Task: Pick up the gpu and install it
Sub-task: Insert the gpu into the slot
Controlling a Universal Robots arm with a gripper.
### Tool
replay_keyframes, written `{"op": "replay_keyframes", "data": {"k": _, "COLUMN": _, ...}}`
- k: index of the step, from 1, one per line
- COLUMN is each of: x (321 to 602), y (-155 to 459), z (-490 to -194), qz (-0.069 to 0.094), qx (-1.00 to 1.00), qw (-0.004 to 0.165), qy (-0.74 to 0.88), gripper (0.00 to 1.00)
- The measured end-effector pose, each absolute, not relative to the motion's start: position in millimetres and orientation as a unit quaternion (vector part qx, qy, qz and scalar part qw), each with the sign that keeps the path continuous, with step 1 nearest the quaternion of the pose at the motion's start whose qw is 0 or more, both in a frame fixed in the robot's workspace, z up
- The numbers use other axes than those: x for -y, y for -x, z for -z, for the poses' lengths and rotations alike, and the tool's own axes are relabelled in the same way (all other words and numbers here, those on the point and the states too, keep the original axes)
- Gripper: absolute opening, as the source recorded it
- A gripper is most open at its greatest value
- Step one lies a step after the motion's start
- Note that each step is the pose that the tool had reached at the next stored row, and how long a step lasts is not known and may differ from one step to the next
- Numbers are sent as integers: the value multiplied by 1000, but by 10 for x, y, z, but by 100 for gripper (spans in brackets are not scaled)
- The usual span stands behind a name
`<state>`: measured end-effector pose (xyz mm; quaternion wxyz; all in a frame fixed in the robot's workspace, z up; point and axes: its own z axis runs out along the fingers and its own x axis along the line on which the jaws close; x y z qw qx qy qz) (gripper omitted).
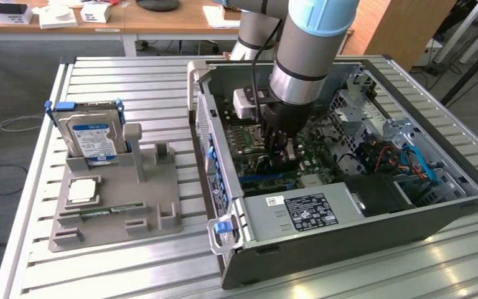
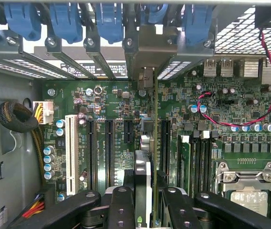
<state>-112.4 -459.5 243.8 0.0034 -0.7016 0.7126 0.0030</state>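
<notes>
Gripper [image 2: 144, 198] pinches the gpu [image 2: 142, 164] edge-on, apparently by its upper rim, so you should treat it as light, stiff and fragile, gripping edges, never components.

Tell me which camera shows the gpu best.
The wrist view: the gpu runs edge-on between the fingers of the end effector, over the motherboard. In the exterior view the arm hides most of it; a dark sliver hangs under the end effector, inside the computer case.
</notes>
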Motion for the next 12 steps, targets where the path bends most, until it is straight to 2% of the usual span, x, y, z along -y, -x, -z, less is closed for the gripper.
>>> {"op": "replay_keyframes", "data": {"k": 12, "x": 4595, "y": 1124, "z": -2438, "qz": -3, "qx": -713, "qw": 3, "qy": 702, "gripper": 27}}
